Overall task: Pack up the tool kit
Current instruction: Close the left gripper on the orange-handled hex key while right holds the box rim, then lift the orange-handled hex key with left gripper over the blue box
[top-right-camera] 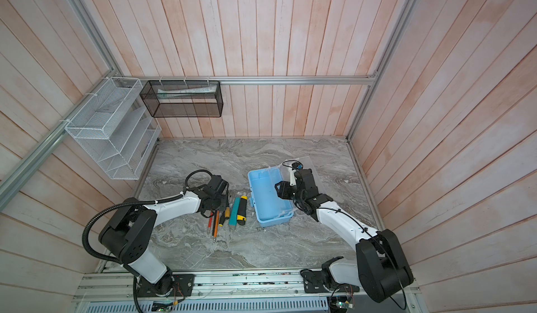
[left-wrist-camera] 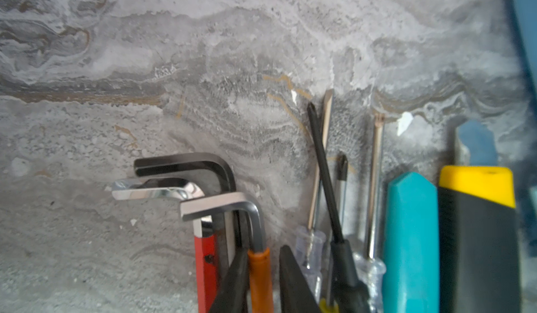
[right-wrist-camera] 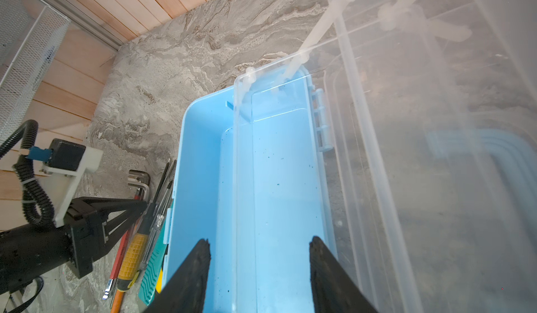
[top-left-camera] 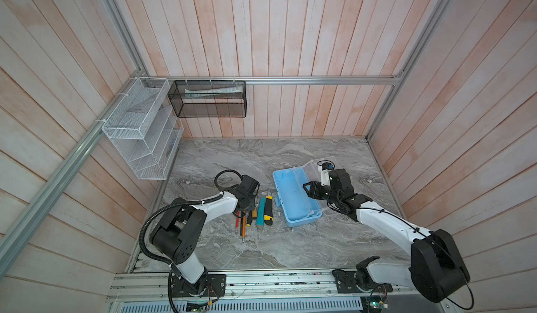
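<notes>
Two hands: left (left-wrist-camera: 263,252) around orange hex key (left-wrist-camera: 260,279), right (right-wrist-camera: 259,246) open over tool kit (right-wrist-camera: 203,151)

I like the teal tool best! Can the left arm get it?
Probably, once free: the teal tool lies uncovered right beside the left gripper, but that gripper is poised around an orange-sleeved key.

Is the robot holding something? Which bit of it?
The left tool is around, but not yet gripping, the orange-sleeved hex key, by its orange sleeve near the bend. The right tool is open and holds nothing.
</notes>
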You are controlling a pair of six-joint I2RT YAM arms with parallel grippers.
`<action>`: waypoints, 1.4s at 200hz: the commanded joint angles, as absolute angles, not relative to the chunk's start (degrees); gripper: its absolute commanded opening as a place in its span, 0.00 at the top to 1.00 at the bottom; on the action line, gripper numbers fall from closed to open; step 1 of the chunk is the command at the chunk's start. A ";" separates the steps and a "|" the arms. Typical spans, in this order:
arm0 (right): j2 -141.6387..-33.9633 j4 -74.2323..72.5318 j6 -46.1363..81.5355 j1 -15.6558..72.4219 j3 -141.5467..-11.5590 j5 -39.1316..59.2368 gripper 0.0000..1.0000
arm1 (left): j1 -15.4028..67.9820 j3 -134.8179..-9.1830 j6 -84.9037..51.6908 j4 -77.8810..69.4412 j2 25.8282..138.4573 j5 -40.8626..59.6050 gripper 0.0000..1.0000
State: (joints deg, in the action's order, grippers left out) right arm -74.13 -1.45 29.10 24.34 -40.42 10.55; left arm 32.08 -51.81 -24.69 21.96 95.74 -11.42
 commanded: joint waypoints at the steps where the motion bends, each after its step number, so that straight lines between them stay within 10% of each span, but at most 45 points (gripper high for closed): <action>1: -74.79 -0.42 28.83 23.48 -38.81 10.10 0.45 | 32.70 -51.41 -25.50 22.90 96.49 -12.22 0.78; 280: -75.23 -1.49 29.97 22.72 -40.78 12.81 0.46 | 29.27 -58.96 -20.71 24.59 87.36 -10.64 1.00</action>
